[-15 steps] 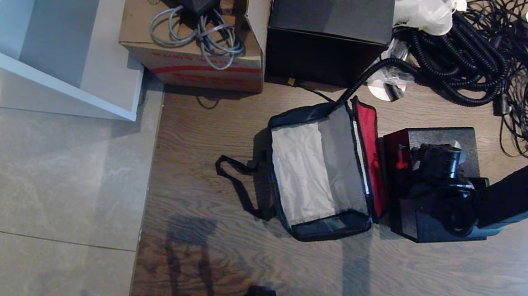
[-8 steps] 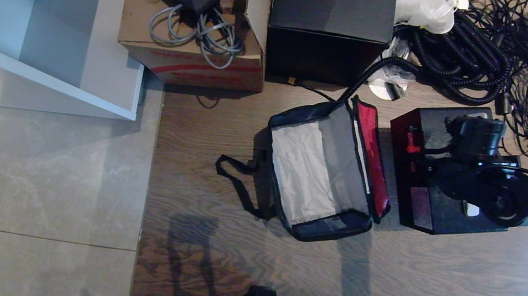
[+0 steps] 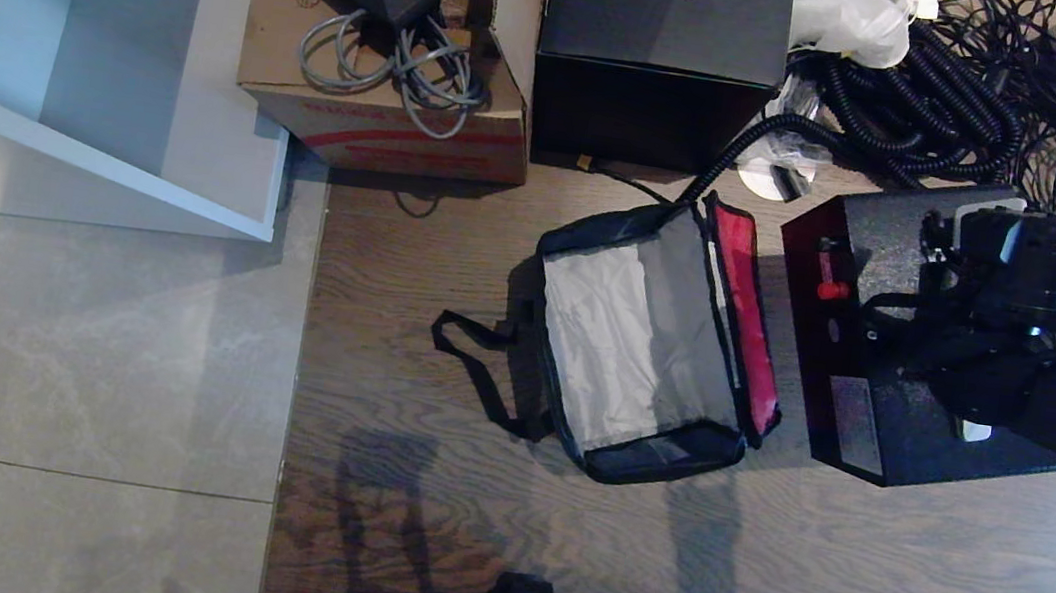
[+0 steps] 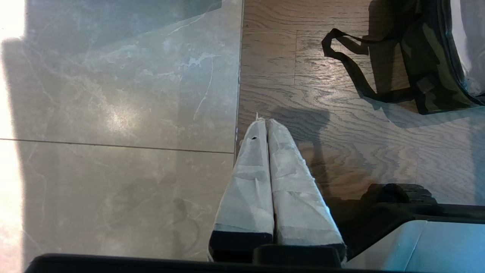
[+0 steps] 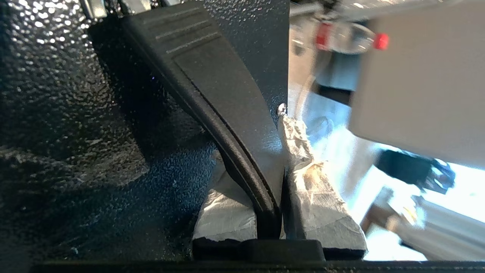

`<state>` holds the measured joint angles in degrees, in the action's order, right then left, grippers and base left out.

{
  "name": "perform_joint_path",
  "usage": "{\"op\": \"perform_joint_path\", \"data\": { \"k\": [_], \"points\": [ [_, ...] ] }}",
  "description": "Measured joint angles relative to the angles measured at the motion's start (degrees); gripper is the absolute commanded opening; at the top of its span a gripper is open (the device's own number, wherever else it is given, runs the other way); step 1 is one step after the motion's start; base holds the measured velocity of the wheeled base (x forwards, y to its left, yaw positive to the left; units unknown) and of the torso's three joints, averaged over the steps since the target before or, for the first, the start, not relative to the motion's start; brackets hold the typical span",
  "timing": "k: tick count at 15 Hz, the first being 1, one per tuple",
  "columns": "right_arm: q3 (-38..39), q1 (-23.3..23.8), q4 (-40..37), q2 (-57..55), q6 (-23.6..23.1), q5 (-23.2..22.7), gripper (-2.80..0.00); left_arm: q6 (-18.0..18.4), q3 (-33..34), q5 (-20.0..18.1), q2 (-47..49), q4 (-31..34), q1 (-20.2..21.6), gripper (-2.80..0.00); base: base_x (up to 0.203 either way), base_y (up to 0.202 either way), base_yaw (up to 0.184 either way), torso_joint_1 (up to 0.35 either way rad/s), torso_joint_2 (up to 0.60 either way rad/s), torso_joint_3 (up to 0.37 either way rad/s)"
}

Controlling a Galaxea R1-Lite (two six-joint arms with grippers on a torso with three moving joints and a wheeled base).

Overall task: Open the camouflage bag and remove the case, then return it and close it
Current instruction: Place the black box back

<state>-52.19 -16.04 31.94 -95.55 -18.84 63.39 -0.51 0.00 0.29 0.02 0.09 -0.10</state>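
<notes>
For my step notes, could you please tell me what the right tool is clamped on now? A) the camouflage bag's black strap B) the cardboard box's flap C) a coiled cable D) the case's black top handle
D: in the right wrist view the right tool pinches the black handle of the case, beside the open camouflage bag.

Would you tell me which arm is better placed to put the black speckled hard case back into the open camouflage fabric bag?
Right. The right gripper is shut on the case's handle, beside the camouflage bag. The left gripper is shut, empty, over the floor.
</notes>
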Motion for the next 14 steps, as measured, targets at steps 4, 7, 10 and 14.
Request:
{"op": "perform_joint_path", "data": {
  "k": [4, 7, 10, 14],
  "points": [
    [1.84, -6.72, -0.25, 3.74, 1.18, 0.00, -2.80, 0.00, 0.00, 0.00, 0.00, 0.01, 0.00, -2.80, 0.000, 0.000, 0.000, 0.000, 0.00, 0.000],
    [1.11, -10.13, -0.52, 5.08, 1.22, 0.14, -2.80, 0.00, 0.00, 0.00, 0.00, 0.01, 0.00, -2.80, 0.000, 0.000, 0.000, 0.000, 0.00, 0.000],
    [-1.41, -13.71, -2.42, 5.50, 1.24, 0.25, -2.80, 0.00, 0.00, 0.01, 0.00, 0.01, 0.00, -2.80, 0.000, 0.000, 0.000, 0.000, 0.00, 0.000],
    [-7.51, -18.02, -6.92, 5.28, 1.42, 0.35, -2.80, 0.02, 0.00, 0.00, 0.00, 0.01, 0.00, -2.80, 0.000, 0.000, 0.000, 0.000, 0.00, 0.000]
  ]
}}
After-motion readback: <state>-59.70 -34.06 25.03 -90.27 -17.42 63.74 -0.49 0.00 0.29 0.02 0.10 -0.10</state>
